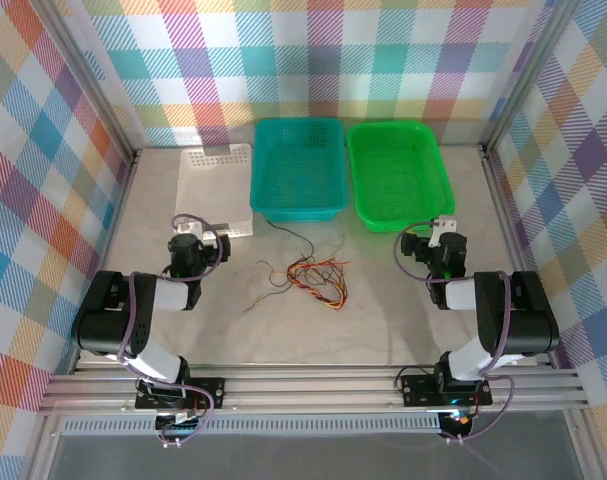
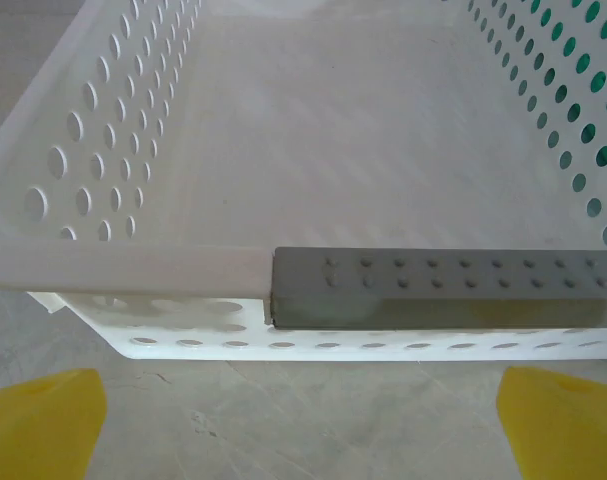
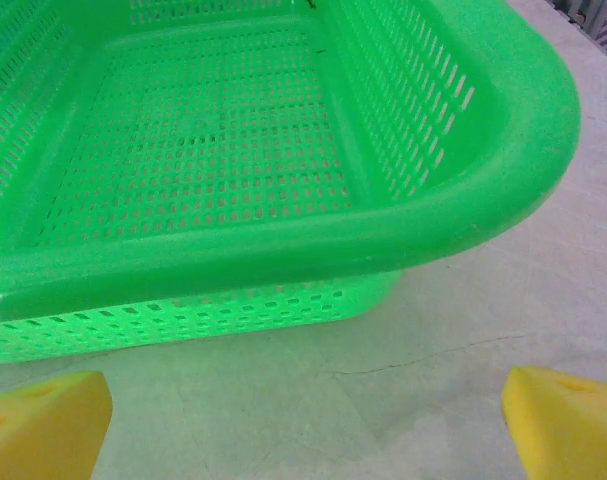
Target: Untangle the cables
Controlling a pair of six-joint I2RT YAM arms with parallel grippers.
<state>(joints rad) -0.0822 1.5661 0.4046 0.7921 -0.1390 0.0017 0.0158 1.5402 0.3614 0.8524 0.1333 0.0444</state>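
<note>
Lying between the arms: a small snarl of hair-thin red, orange, yellow and dark cables, flat on the pale marbled tabletop, about midway between the two arms and just in front of the baskets.
Long axis of the snarl: roughly left to right across the table; the bright loops spread wider than they run front to back.
Loose ends: one dark strand leads away to the far left, toward the near edge of the teal basket; another thin strand trails toward the near left; a few yellow and orange tips point right.
Tangle: strands cross and loop over one another, not laid out singly.
Baskets: three perforated plastic trays in a row at the far side, touching or nearly so: a white rectangular basket on the left, a teal rectangular basket in the middle, a bright green rectangular basket on the right.
Left claw: spread wide and holding nothing, its yellow fingertips at the bottom corners of its wrist view, low over the table and facing the white basket's near rim, where a grey strip lies along the edge.
Right claw: also spread wide and holding nothing, facing the green basket's near corner.
Claws and cables: both well apart from the snarl.
</note>
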